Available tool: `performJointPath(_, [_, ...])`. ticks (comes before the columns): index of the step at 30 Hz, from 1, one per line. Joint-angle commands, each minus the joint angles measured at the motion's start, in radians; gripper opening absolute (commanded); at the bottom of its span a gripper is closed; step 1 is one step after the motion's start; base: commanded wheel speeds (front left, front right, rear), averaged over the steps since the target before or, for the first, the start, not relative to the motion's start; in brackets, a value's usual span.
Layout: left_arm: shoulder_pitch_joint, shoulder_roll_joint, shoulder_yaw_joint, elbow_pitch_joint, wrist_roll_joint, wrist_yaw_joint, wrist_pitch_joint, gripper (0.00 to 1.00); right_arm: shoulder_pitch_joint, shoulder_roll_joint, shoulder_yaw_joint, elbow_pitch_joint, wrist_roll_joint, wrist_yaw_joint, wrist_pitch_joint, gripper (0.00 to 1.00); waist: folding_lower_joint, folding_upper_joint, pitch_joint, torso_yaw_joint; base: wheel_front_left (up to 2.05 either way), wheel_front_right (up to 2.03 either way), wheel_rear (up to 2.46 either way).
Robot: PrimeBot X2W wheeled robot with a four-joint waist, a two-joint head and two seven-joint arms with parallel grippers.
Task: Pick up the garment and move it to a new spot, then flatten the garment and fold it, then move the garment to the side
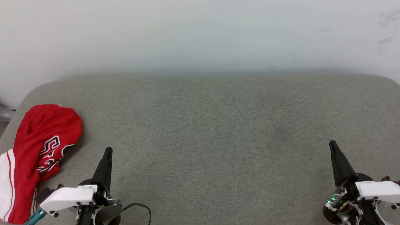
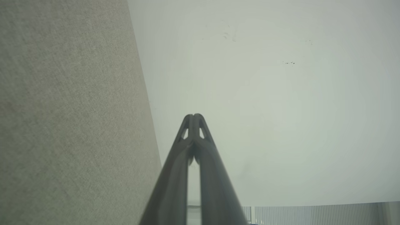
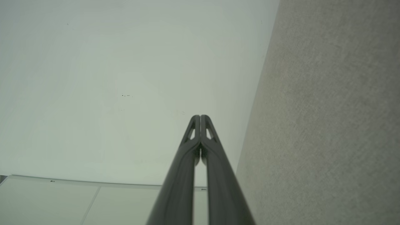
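Garment (image 1: 34, 147) lies bunched left of left fingers (image 1: 104, 167).

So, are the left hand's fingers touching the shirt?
Apart. In the head view, bare grey cushion shows between the shirt and the shut fingers of the left hand.

garment (image 1: 34, 150) | red, white sleeve, lettering showing | crumpled heap; left edge of grey surface (image 1: 218, 131)
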Motion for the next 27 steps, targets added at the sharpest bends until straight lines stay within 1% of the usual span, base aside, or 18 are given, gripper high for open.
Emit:
performJointPath(1, [-0.008,-0.002,0.002,-0.001,0.000,-0.003,0.002,0.00,-0.013,-0.001,0.001,0.001,0.004,0.000,0.000,0.00,0.0000,0.0000,0.000,0.000,0.00,0.00,0.00])
performJointPath(27, [-0.008,-0.002,0.002,-0.001,0.000,-0.003,0.001,0.00,-0.013,-0.001,0.001,0.001,0.004,0.000,0.000,0.00,0.0000,0.0000,0.000,0.000,0.00,0.00,0.00])
